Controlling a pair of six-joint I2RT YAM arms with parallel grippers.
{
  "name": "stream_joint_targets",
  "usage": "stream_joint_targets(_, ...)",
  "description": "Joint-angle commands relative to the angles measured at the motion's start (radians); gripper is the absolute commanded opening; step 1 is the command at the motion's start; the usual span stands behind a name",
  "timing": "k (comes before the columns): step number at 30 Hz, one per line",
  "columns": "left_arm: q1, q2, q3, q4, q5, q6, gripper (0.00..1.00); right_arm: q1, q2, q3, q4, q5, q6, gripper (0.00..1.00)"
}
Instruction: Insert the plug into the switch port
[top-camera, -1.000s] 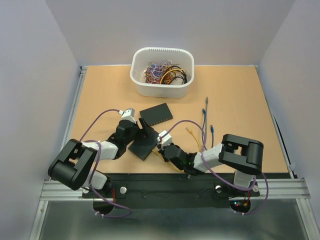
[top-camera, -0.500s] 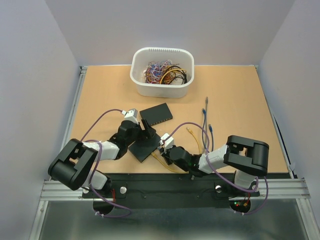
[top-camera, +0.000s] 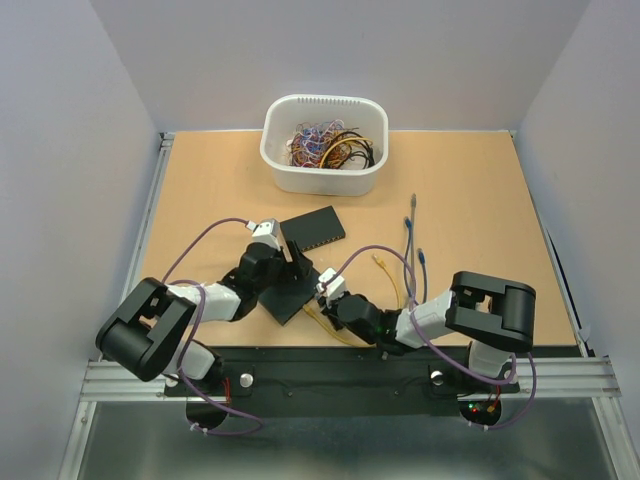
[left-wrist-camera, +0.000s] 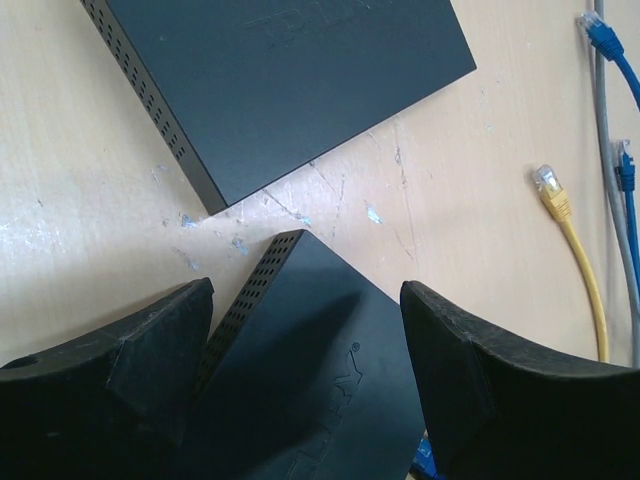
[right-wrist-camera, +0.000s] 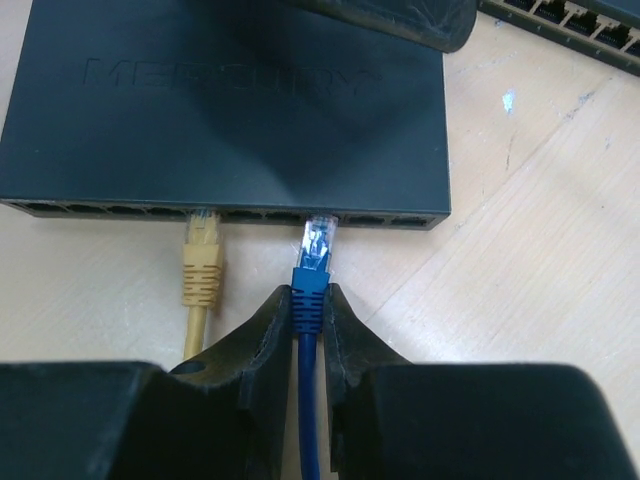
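The near black switch (top-camera: 288, 297) lies flat, with its port row facing my right gripper. My left gripper (left-wrist-camera: 305, 296) is open, with one finger on each side of this switch (left-wrist-camera: 300, 390). My right gripper (right-wrist-camera: 309, 305) is shut on the blue plug's boot. The blue plug (right-wrist-camera: 317, 243) points at the switch (right-wrist-camera: 220, 110). Its clear tip is at the mouth of a port right of centre, and most of its body is outside. A yellow plug (right-wrist-camera: 202, 262) sits in a port to its left.
A second black switch (top-camera: 312, 228) lies just beyond the first, and shows in the left wrist view (left-wrist-camera: 280, 80). A white bin (top-camera: 323, 172) of tangled cables stands at the back. Loose blue, grey and yellow cables (top-camera: 408, 245) lie to the right.
My left gripper has shifted a little to the right over the near switch. My right gripper, holding the blue plug, has moved slightly toward the table's near edge.
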Motion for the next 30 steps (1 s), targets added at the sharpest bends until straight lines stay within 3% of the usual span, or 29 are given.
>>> stream_joint_targets(1,-0.09,0.011,-0.015,-0.103,0.199,-0.056,0.86,0.007,0.002,0.096,0.126,-0.142,-0.08,0.0)
stream_joint_targets(8,-0.152,0.064,-0.012,-0.097,0.198,-0.073,0.85,-0.023,0.045,0.181,0.107,-0.012,-0.065,0.0)
stream_joint_targets(23,-0.23,0.092,-0.064,-0.049,0.211,-0.152,0.86,-0.027,0.059,0.145,0.137,-0.041,-0.04,0.0)
stream_joint_targets(30,-0.306,0.129,-0.102,0.031,0.194,-0.215,0.86,-0.027,0.056,0.209,0.155,-0.108,-0.069,0.01)
